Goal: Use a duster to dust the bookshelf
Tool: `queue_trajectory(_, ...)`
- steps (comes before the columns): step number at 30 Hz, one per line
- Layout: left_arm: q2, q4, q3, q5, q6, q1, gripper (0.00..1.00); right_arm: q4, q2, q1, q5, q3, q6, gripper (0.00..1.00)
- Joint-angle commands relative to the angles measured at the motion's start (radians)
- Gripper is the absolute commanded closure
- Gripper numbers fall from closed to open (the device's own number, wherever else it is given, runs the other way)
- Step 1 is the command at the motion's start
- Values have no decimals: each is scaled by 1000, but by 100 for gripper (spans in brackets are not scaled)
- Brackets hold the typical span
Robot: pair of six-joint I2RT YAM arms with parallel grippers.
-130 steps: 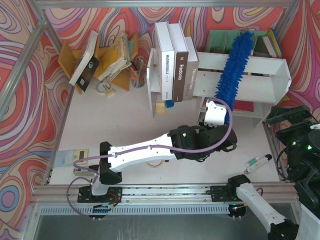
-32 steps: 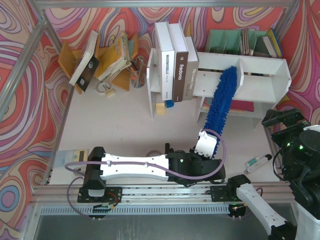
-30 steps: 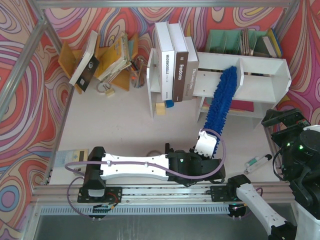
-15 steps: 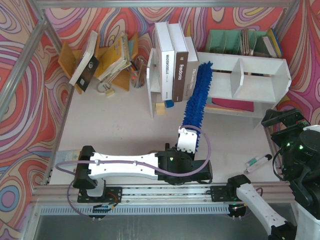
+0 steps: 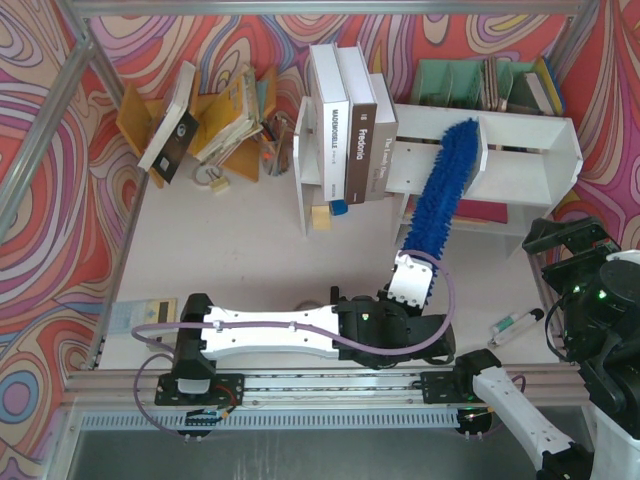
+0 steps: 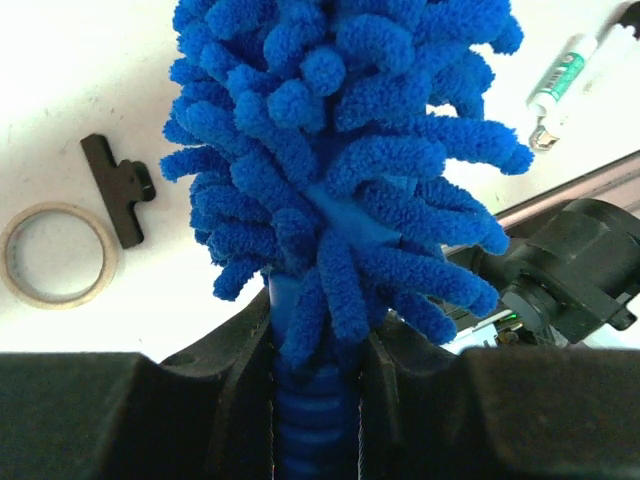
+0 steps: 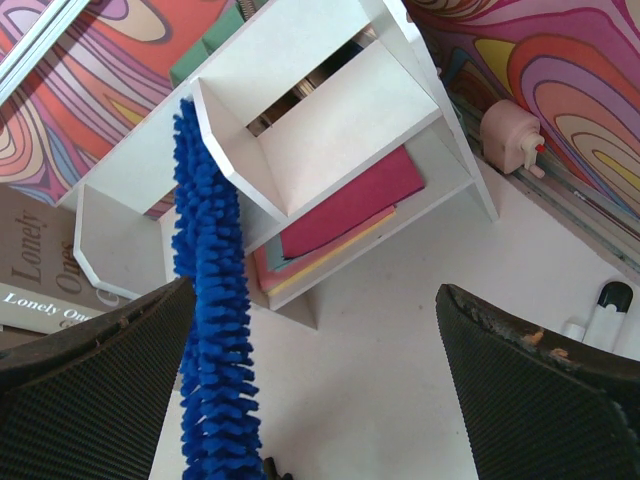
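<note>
Low in the centre of the overhead view: left claw (image 5: 417, 262) clenched on the ribbed blue handle of the duster (image 5: 440, 190). On the white surface (image 5: 250, 250) beside it, in the wrist view, a tape ring (image 6: 55, 252) and a black clip (image 6: 118, 185). At the right edge, right claw (image 5: 565, 235) released, fingers wide, gripping nothing. Further up, fluffy blue head slanting up and right, tip against the left compartment of the bookshelf (image 5: 520, 150), just beside the divider. Inside the shelf, a pink folder (image 7: 350, 205).
</note>
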Motion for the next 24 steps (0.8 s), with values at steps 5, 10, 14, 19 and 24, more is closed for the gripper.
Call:
queue_trajectory(5,-76,131,-73,-39,103,-11,100,5,2,10,23,6,-5,7)
queue_trajectory(10,-136,79,-113,-61,74,-18,100,15,3,11,20,-4,-8,7)
queue_trajectory(14,-168,93,-118,-69,112,-32,100,25,6,12,11,-14,-3,7)
queue_trajectory(19,-217,114,-109,-125,180,-58,100,30,6,11,8,-22,0,7)
queue_trajectory(24,-289,103,-105,-211,214,-67,100,24,0,11,19,-14,0,7)
